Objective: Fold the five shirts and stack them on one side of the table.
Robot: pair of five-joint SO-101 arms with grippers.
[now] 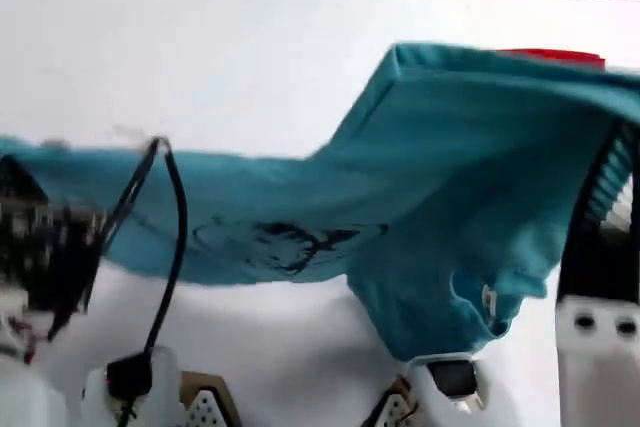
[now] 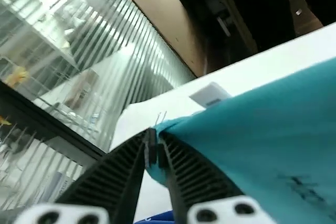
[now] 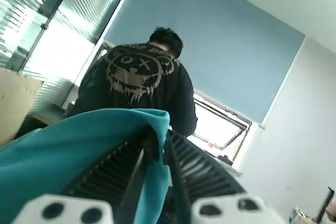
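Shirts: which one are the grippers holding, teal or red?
The teal shirt, pinched by the left gripper and right gripper; the red one shows behind it.

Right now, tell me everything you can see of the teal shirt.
The shirt is teal, soft knit cloth with a dark drawing printed on it and a small white tag on a hanging fold. It is spread sideways above the white table, creased and sagging in the middle. The left gripper pinches one edge and the right gripper pinches another, both shut on the cloth. Whether its lowest fold touches the table cannot be told.
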